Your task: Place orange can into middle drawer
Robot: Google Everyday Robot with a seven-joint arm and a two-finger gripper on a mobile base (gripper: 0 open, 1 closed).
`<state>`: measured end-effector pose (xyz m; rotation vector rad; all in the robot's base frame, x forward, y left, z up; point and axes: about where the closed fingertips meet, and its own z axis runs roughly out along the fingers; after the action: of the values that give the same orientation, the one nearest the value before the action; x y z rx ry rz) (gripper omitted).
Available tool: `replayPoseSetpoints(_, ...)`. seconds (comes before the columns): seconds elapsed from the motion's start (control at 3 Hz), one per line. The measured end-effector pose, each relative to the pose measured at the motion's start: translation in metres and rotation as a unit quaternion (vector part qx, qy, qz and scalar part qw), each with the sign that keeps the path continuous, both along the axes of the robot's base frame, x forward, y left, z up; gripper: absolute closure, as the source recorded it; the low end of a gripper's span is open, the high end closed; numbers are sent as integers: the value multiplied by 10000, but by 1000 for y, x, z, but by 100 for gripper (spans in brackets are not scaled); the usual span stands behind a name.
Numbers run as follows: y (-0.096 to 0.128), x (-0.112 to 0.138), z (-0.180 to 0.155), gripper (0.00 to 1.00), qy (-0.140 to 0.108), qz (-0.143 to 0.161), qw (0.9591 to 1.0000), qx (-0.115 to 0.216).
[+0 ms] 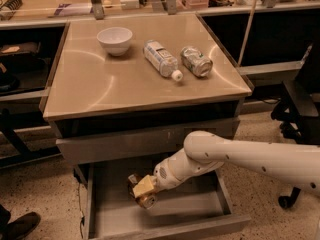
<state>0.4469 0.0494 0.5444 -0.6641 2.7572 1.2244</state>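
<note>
We find our gripper (142, 190) low over the left part of the open middle drawer (195, 209), fingers clenched around the orange can (146, 201). The can sits between the pale pads, close above the grey floor; we cannot tell whether it touches. Our white arm (240, 156) reaches in from the right. Farther back, on the tabletop (100, 91), stand a white bowl (114, 39), a lying clear bottle (161, 59) and a green-silver can (196, 61).
</note>
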Motion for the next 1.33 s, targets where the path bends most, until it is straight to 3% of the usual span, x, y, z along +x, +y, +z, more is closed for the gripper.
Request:
replayPoseSetpoints(0.33, 8, -3, -31, 100, 290, -166, 9994, 122)
replayPoseSetpoints(0.67, 11, 11, -64, 100, 496, -588, 9959, 472)
replayPoseSetpoints(1.33, 6, 39, -112, 100, 659, -1114, 9892, 682)
